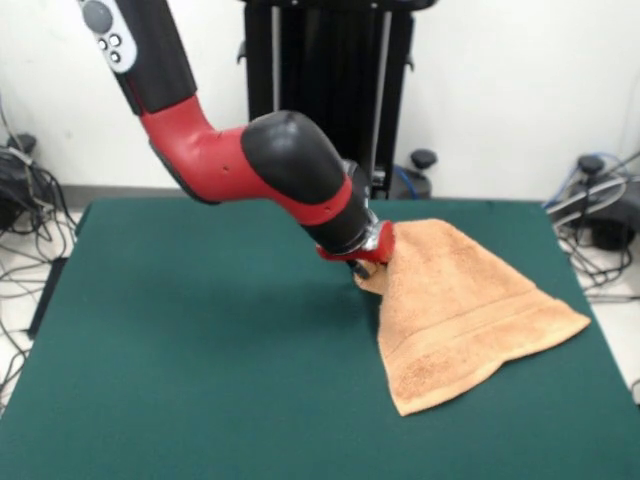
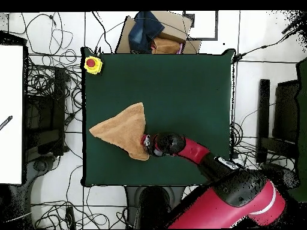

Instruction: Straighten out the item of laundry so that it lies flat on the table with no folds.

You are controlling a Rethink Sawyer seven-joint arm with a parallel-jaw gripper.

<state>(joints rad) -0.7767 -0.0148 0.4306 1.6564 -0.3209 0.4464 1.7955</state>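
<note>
While the red and black robot arm (image 1: pixel 250 165) reaches down from the far side, its gripper (image 1: pixel 362 262) pinches an edge of the peach-orange towel (image 1: pixel 455 310), closed on the cloth and lifting that part off the table (image 1: pixel 200 350). From the pinched point the towel drapes down in a rough triangle, its lower edges resting on the dark green top. A woven band stripe crosses it near the lower edge. Seen from overhead, a yellow box with a red button (image 2: pixel 92 64) sits at one table corner, well apart from the towel (image 2: pixel 123 130).
</note>
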